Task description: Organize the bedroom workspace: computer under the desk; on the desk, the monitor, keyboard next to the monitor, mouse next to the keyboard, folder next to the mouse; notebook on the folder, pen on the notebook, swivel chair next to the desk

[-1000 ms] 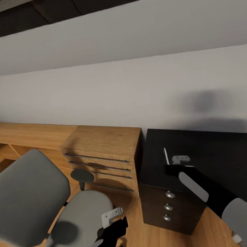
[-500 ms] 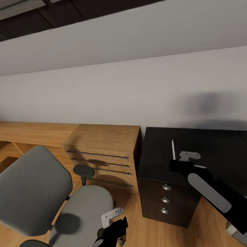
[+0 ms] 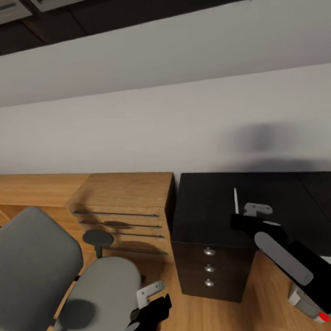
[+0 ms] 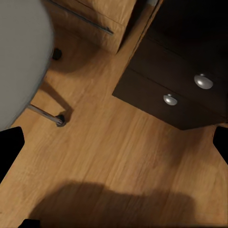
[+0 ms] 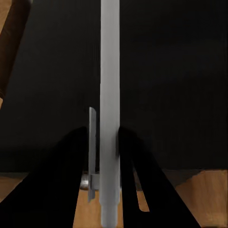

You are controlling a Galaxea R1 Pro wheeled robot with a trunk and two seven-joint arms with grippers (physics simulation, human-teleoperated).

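Above the table [image 3: 216, 205], my right fingers [image 3: 242, 216] clamp the pen [image 3: 236, 200] roughly level, kept clear for carrying. Left fingers [image 3: 150, 293] hang spread, empty, beside the chair [image 3: 38, 275].

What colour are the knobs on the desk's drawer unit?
Silver-grey metal, round knobs on the black drawer unit; clearest in the left wrist view.

Black-topped desk [image 3: 216, 205], apparently bare, on wooden floor [image 3: 209, 320]
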